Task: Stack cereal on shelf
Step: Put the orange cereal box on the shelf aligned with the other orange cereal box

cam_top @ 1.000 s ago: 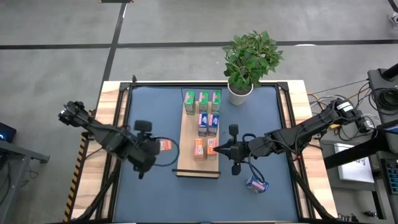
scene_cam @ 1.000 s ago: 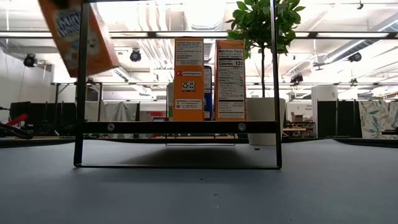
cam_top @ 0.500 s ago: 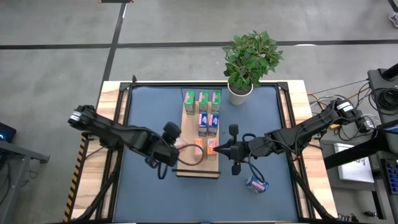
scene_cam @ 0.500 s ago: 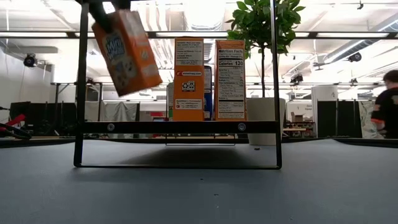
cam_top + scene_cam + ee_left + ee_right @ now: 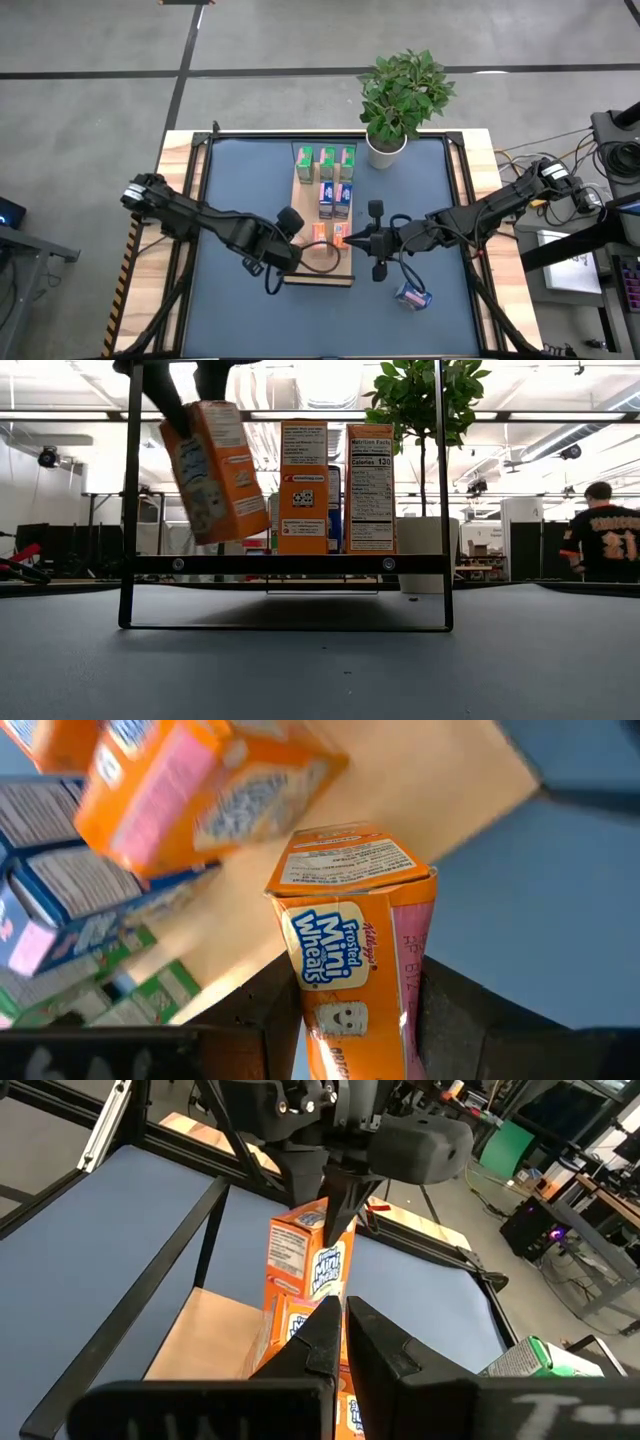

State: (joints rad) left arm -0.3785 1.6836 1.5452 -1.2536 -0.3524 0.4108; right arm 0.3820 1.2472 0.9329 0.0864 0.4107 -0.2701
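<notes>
Orange box [image 5: 215,470] now over shelf [image 5: 300,205], clamped in left gripper [image 5: 303,249]; right gripper [image 5: 350,240] closed, empty.

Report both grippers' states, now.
Left gripper: shut on the orange cereal box, above the shelf.
Right gripper: shut, holding nothing.

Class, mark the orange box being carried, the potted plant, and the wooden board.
orange box [image 5: 355,950], left wrist view, printed front face.
potted plant [image 5: 404,90], high view, leaves.
wooden board [image 5: 300,262], high view, bare near-left corner.
</notes>
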